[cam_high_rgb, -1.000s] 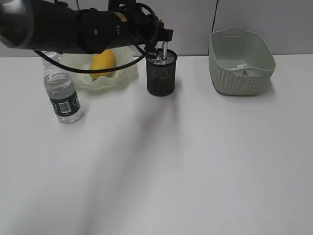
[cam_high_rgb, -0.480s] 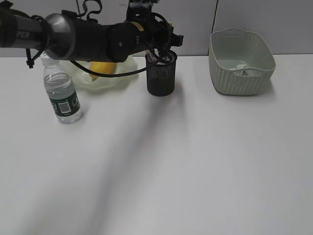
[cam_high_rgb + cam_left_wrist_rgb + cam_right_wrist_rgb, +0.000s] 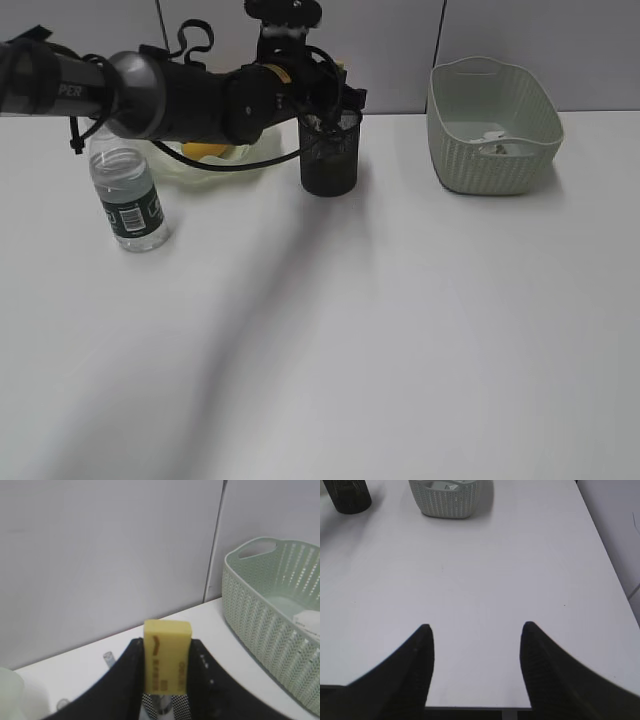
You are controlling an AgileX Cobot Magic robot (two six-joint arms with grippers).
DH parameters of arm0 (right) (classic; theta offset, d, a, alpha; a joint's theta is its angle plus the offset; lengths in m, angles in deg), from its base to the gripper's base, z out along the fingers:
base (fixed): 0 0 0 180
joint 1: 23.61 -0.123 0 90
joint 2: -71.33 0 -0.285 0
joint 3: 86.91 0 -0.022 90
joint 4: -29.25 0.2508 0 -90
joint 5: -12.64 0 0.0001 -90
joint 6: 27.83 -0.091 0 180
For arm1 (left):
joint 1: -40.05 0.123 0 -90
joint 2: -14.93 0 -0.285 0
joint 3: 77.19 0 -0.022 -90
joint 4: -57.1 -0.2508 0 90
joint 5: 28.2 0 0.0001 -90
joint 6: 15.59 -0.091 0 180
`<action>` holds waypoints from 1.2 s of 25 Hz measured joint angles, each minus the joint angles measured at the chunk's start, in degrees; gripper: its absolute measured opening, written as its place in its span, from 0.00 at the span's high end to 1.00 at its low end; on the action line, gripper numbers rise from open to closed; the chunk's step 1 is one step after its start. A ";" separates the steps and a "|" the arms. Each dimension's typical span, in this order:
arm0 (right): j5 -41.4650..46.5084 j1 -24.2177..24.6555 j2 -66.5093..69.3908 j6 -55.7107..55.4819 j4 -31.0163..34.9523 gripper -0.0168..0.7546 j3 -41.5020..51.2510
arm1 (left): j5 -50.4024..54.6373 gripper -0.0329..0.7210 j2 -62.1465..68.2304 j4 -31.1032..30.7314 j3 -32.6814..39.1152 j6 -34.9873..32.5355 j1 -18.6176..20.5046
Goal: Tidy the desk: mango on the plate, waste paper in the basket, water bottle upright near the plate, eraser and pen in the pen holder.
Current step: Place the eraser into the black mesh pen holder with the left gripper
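Note:
My left gripper is shut on a yellow eraser and holds it just above the black mesh pen holder, whose mesh shows below the eraser. A pen stands in the holder. The mango lies on the pale green ruffled plate, mostly hidden by the left arm. The water bottle stands upright left of the plate. The waste paper lies in the sage-green basket. My right gripper is open and empty over the white desk.
The basket stands to the right of the pen holder near the back wall. In the right wrist view the basket and pen holder are far off, and the desk's right edge is near.
The left arm has swung back and lowered, bringing its gripper down over the pen holder's mouth. Bottle, plate and basket have not moved.

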 joint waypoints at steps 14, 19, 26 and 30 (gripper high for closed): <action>0.00 0.00 0.00 0.00 0.00 0.41 0.00 | -0.62 0.69 3.06 0.00 0.00 0.00 0.47; 0.00 0.00 0.00 0.00 0.00 0.41 0.00 | -0.77 0.69 3.89 0.00 0.00 0.00 0.47; 0.00 0.00 0.00 0.00 0.00 0.41 0.00 | -0.77 0.69 3.89 -1.81 0.00 0.00 0.47; 0.00 0.00 0.00 0.00 0.00 0.41 0.00 | -0.77 0.61 3.89 -2.18 0.00 0.00 0.47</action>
